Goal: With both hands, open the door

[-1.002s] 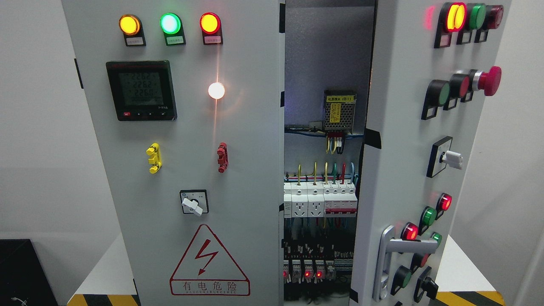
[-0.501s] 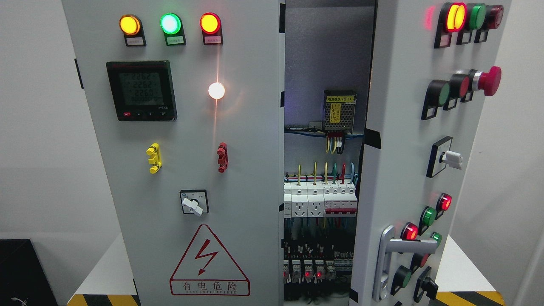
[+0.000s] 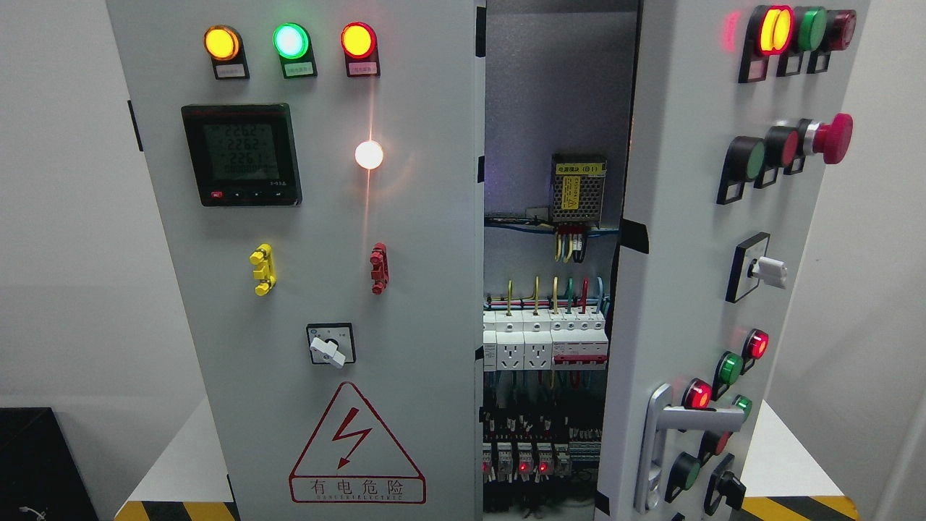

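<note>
Cabinet, 2 doors: right door [image 3: 687, 239] swung partly out w/ handle [image 3: 662, 449] low on its face, left door [image 3: 311, 253] shut, wiring [image 3: 546, 347] showing in gap btwn; neither of my hands in view, so grip state can't tell.

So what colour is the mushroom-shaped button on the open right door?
Red, on the mushroom button; the head view shows it best.

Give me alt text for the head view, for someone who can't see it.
A grey electrical cabinet with its right door swung partly open, showing breakers and wiring inside; no robot hand is in view. The left door is closed and carries four lit lamps, a meter and a red warning triangle. The right door has buttons and a silver handle.
</note>
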